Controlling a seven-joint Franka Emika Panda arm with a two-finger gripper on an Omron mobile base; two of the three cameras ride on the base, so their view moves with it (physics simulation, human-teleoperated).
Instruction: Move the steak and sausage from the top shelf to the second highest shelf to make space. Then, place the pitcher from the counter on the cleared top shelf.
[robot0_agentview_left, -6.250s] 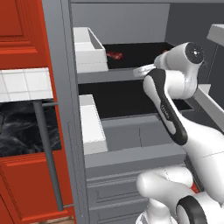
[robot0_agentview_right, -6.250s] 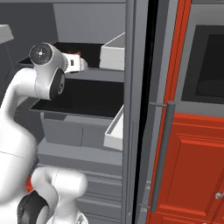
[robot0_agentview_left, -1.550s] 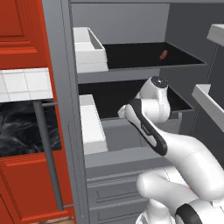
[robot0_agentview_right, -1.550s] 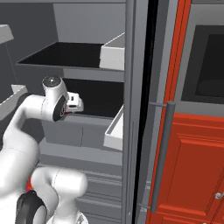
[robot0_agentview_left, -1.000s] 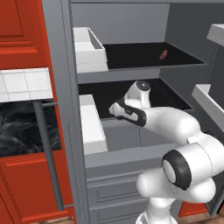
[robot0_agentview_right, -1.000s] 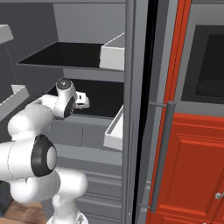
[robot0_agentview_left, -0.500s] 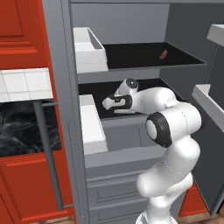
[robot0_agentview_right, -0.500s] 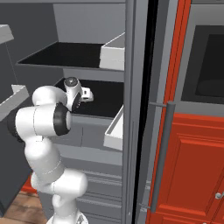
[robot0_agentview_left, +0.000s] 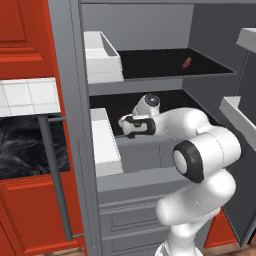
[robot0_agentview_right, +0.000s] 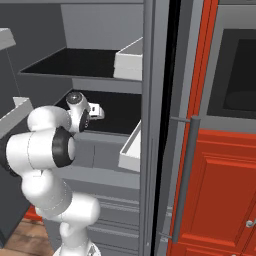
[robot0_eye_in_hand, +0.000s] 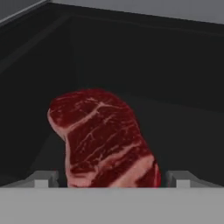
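The steak (robot0_eye_in_hand: 103, 140) lies on the second highest shelf (robot0_agentview_left: 165, 134) between the spread jaws of the gripper (robot0_eye_in_hand: 111, 178), untouched by either fingertip, while the sausage (robot0_agentview_left: 186, 62) rests on the top shelf (robot0_agentview_left: 165, 79).

From behind the arm you look forward and down at the open fridge (robot0_agentview_left: 150, 40) twice, the arm rising at five o'clock on your left view and seven o'clock on your right, while your hand camera sits close against the steak (robot0_eye_in_hand: 103, 140).

Flat red marbled steak (robot0_eye_in_hand: 105, 140) blocks mid 2nd black shelf (robot0_agentview_left: 112, 102); bare room behind & both sides.
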